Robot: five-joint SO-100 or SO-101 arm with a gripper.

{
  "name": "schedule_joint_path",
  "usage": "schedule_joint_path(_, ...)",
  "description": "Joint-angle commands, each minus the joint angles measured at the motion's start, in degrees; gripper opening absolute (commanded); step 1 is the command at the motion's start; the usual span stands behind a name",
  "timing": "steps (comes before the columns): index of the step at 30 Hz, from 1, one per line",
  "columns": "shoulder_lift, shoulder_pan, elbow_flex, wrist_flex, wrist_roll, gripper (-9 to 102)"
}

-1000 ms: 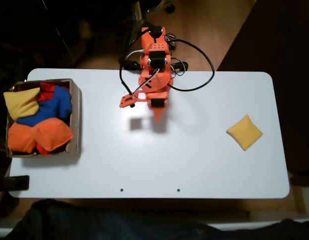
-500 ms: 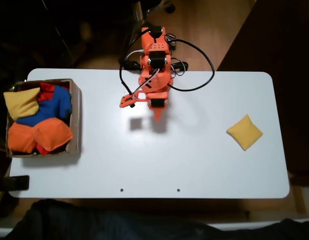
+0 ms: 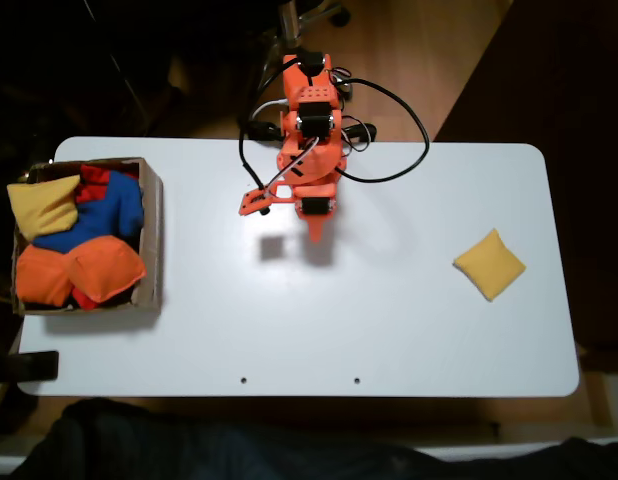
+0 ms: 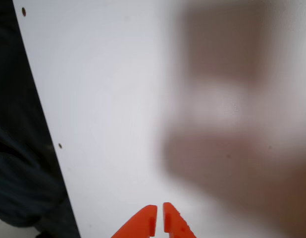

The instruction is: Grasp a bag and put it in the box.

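Nothing has moved since a second ago: the arm [image 3: 307, 150] is still folded, its claw [image 4: 159, 221] nearly closed and empty, so the bag [image 3: 489, 263] still waits far from the box [image 3: 152, 235].

Box [image 3: 154, 240] left wall cropped by fixed-view edge; blurred brown shadow [image 4: 232, 114] over wrist-view table [image 4: 103, 99].

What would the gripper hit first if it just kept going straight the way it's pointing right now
Most likely the bare white table. In the wrist view the gripper, fingertips nearly together, points out over empty tabletop toward its dark front edge. No bag or box lies in that line, though depth is hard to judge.
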Motion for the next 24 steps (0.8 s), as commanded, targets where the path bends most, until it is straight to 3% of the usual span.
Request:
schedule_joint_path(1, -0.1, 0.0, 0.0, -0.7, 0.3, 0)
schedule_joint_path(24, -0.1, -0.7, 0.0, -0.7, -0.4, 0)
